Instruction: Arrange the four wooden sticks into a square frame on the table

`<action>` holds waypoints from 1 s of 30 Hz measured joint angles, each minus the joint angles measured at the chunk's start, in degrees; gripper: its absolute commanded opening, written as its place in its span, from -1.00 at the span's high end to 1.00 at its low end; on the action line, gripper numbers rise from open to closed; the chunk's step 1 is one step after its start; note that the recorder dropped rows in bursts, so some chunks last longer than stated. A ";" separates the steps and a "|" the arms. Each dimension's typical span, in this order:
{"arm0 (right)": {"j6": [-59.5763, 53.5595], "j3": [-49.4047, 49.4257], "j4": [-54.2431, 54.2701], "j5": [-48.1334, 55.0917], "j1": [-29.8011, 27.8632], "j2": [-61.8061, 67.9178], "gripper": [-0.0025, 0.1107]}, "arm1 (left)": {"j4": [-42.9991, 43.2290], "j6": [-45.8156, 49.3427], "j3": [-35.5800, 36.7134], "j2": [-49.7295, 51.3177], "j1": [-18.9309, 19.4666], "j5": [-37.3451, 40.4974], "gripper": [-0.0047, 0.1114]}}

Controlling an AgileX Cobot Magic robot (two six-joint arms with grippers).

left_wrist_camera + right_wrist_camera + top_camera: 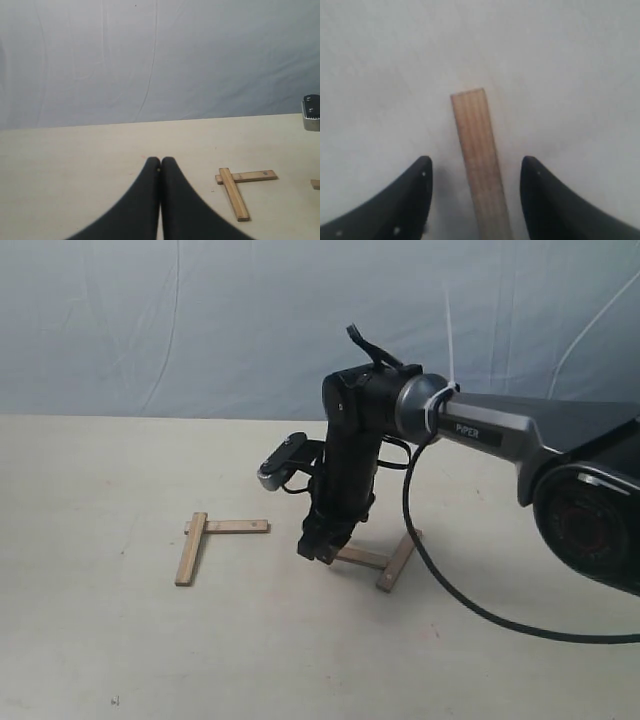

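Wooden stick [475, 140]: lies flat on the table [580, 60], between the fingers of the right pincer [476, 161], touching neither.
Right pincer: released, low over that stick.
Second stick [398, 562]: just beyond the pincer, meeting the first in a T.
Third stick [191, 548], fourth stick [232, 526]: well apart on the pincer's other side, overlapping at a corner.
Left pincer [160, 161]: clenched, empty.
Risk: clench off-centre and you swivel the stick, knocking the T open.
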 measured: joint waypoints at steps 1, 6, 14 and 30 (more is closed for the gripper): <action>0.00 -0.32 -0.31 -0.24 0.00 0.55 0.07 | 0.00 0.00 0.00 0.00 0.00 0.00 0.92; -0.09 -1.22 -1.06 -0.58 0.00 2.50 0.08 | 0.00 0.00 0.00 0.00 0.00 0.00 0.92; 6.81 -1.95 -1.14 1.76 0.00 2.84 0.96 | 1.45 0.00 0.00 0.00 0.00 0.00 0.92; 52.74 -13.24 -1.59 -2.02 4.75 3.79 0.97 | 1.45 0.00 0.00 0.00 0.00 0.00 0.92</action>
